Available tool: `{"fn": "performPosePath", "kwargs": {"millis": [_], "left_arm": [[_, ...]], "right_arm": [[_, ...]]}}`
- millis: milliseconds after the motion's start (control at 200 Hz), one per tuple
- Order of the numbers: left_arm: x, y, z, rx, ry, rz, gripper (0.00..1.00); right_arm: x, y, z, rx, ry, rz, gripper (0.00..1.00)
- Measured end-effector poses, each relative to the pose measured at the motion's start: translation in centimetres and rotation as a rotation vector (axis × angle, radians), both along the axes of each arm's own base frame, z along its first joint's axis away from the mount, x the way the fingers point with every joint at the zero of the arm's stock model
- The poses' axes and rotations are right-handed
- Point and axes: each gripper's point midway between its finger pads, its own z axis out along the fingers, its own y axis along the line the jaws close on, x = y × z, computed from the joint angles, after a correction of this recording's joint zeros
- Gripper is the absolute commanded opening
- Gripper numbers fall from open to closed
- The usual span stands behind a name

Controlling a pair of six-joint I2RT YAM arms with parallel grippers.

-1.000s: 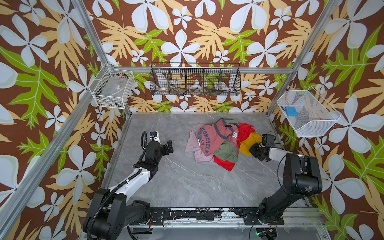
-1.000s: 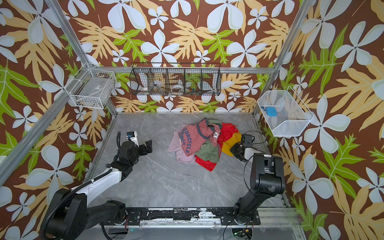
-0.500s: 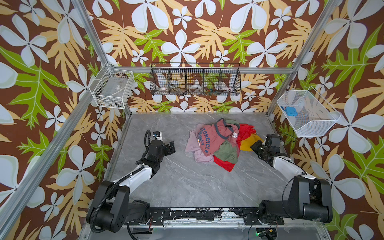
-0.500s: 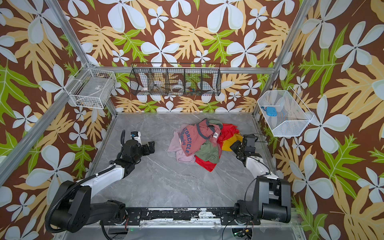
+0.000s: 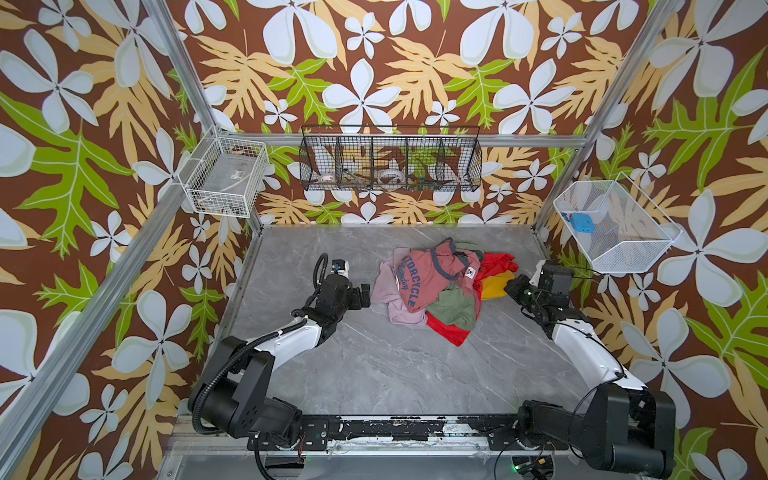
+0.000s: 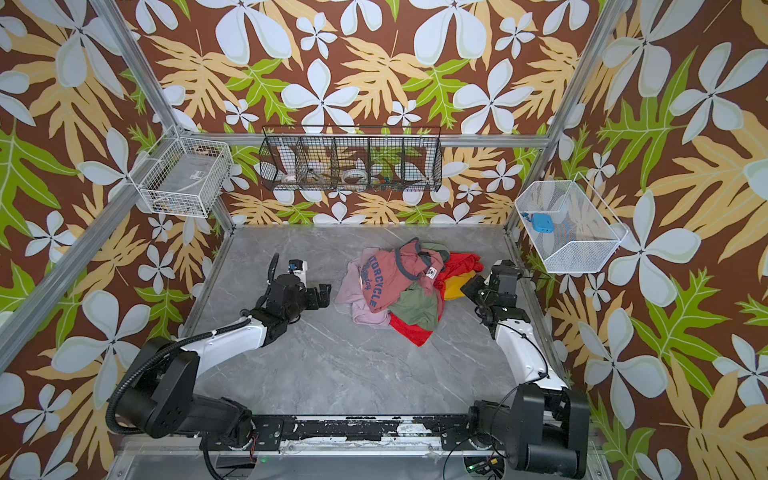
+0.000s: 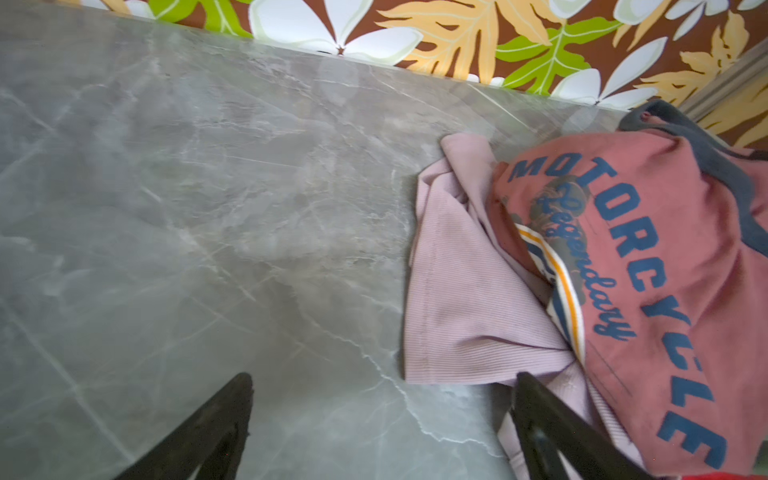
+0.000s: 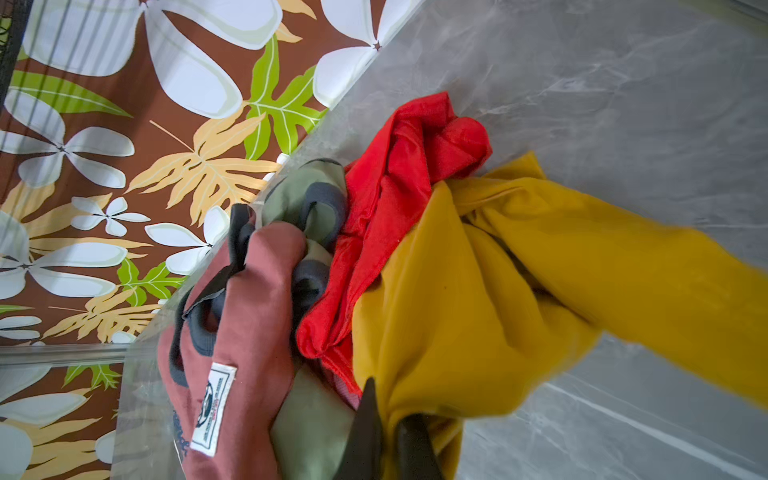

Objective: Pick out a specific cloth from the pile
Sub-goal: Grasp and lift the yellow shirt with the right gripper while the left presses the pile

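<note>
Now the left hand (image 5: 365, 295) has slid in toward the pile (image 5: 432, 291): a second ago it sat well off, and now it is just beside the pile's near-left edge. Its fingers stand spread wide, with nothing between them. Across the pile, the right arm has lifted its hand from low down to well above the bench. The right hand (image 5: 510, 286) is still at the pile's right edge, pinched tight on a gathered fold of the mustard-yellow cloth (image 5: 494, 284).

That cloth is soft, plain and unprinted, and it pokes out from the pile's right side, under the red cloth (image 8: 407, 174) (slightly shiny, crumpled into ridges). The salmon shirt (image 7: 665, 249) crowns the heap, with blue block lettering and a dark collar. A finely ribbed lilac cloth (image 7: 457, 291) spills out beneath it, and an olive cloth (image 5: 453, 305) is wedged at the front. The bench (image 5: 374, 374) is grey, marble-veined and smooth.

In both top views the yellow is only a small wedge. The right wrist view shows far more of it, a broad drape running out from the closed fingertips (image 8: 370, 399). The left wrist view shows no yellow at all, only one dark fingertip (image 7: 523, 382) over the lilac hem; whether they touch, I cannot tell.
</note>
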Motion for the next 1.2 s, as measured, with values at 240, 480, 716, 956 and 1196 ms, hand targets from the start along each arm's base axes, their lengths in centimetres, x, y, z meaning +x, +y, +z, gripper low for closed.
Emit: {"fn": "performPosePath", "kwargs": {"millis": [240,480,716,956,1196], "left_arm": [[0.1,-5.7,-0.2,-0.008,0.012,-0.111,0.96],[-0.8,-10.1,-1.0,-0.008,0.041,-0.199,0.96],[0.1,-13.0,-2.1,0.015,0.089,-0.236,0.96],[1.2,-15.1,-4.6,0.045,0.174,-0.238,0.96],[1.4,-15.7,-6.1,0.047,0.233,-0.225,0.96]], "right_arm": [[0.8,1.5,2.5,0.002,-0.055,0.074,0.0],[1.3,2.9,5.6,0.022,-0.126,0.133,0.0],[1.7,4.0,8.0,0.044,-0.177,0.18,0.0],[1.9,5.1,10.4,0.097,-0.224,0.228,0.0],[2.0,5.7,13.3,0.144,-0.286,0.248,0.0]]}}
